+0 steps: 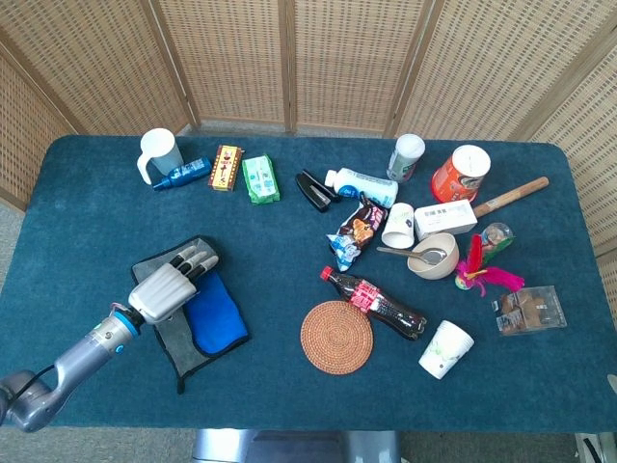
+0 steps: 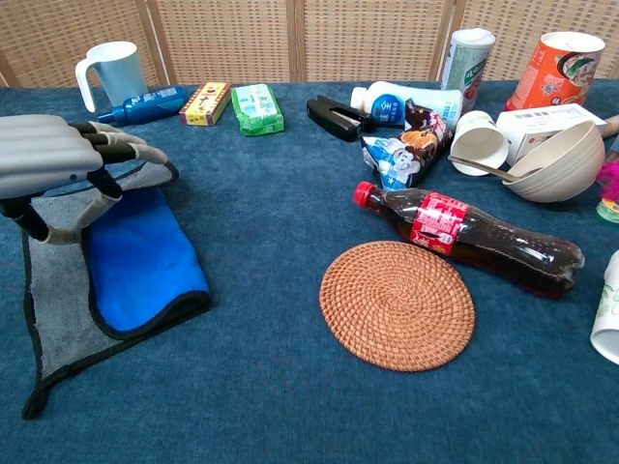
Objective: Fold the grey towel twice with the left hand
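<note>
The grey towel (image 1: 167,331) (image 2: 53,300) with a black border lies at the table's front left. Its right part is turned over to the left, showing the blue underside (image 1: 214,318) (image 2: 145,259). My left hand (image 1: 166,288) (image 2: 56,162) hovers palm down over the towel's middle. It pinches the turned-over edge between thumb and fingers, and the blue flap rises to it. The grip itself is partly hidden under the hand. My right hand shows in neither view.
A woven coaster (image 1: 335,336) and a lying cola bottle (image 1: 374,302) are to the right of the towel. A white mug (image 1: 157,154), blue bottle (image 1: 182,174) and two small packs (image 1: 260,178) line the far left. Cups, a bowl and snacks crowd the right half.
</note>
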Robot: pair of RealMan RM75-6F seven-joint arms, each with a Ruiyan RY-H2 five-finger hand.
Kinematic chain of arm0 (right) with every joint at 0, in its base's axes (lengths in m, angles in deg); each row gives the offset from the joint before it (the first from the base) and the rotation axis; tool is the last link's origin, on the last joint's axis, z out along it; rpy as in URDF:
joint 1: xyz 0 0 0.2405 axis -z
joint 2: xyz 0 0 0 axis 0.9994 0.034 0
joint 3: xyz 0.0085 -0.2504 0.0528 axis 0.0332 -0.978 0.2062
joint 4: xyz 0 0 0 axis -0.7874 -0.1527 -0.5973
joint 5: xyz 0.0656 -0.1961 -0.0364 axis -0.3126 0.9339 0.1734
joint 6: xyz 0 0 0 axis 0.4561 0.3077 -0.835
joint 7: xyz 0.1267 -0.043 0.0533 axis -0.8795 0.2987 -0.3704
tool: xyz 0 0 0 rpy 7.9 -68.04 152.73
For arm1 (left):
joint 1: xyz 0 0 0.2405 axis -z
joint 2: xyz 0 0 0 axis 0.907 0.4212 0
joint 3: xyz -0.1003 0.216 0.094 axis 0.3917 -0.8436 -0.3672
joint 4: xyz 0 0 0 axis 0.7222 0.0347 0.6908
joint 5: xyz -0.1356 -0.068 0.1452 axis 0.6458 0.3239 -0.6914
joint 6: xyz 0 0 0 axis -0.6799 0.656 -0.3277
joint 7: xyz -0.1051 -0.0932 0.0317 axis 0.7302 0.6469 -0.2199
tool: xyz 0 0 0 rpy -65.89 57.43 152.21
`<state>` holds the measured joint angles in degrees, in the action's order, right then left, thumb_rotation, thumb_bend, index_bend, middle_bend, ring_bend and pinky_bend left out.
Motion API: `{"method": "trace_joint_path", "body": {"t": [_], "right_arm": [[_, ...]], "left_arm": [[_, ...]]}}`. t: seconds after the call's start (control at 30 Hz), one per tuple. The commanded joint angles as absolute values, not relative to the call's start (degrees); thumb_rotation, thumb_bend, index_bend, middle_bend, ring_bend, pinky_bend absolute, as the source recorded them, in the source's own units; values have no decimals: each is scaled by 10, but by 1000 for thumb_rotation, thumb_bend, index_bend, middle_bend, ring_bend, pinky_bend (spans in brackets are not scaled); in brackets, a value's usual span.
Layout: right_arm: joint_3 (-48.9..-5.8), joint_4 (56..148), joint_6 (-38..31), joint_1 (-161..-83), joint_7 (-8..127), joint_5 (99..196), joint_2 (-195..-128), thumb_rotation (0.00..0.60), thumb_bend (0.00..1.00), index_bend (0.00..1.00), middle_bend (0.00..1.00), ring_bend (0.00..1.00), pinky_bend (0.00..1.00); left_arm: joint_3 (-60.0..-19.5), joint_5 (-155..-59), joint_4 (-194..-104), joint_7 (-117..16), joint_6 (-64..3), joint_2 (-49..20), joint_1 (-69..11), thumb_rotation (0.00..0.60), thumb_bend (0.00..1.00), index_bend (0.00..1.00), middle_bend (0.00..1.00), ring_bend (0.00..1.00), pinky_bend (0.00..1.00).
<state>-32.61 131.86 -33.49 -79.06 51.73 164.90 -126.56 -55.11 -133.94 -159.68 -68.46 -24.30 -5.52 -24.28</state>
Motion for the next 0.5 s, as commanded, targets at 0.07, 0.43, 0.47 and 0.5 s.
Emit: {"method": "trace_joint_path", "body": {"t": [0.07,0.43,0.47,0.5], "right_arm": [[-326,1318,-334,-791,517,1649,-1266,600,0,0,0,0,0],[-327,1318,-330,-793,518,1647,-1266,600,0,0,0,0,0],[-327,1318,-329,-793,519,1647,-1266,600,0,0,0,0,0],[-327,1318,-329,-793,520,1647,-1266,600,0,0,0,0,0]], "left_arm": [[-555,-1343,-1592,-678,-248,-55,-252,600,368,652,0,0,98],[-567,-1350,-1581,-658,-258,-53,-286,600,368,653,0,0,98],[-568,-1353,-1581,-656,-260,-52,-288,600,368,653,0,0,98],[-568,-1355,-1581,-655,-261,-52,-290,600,368,653,0,0,98]]}}
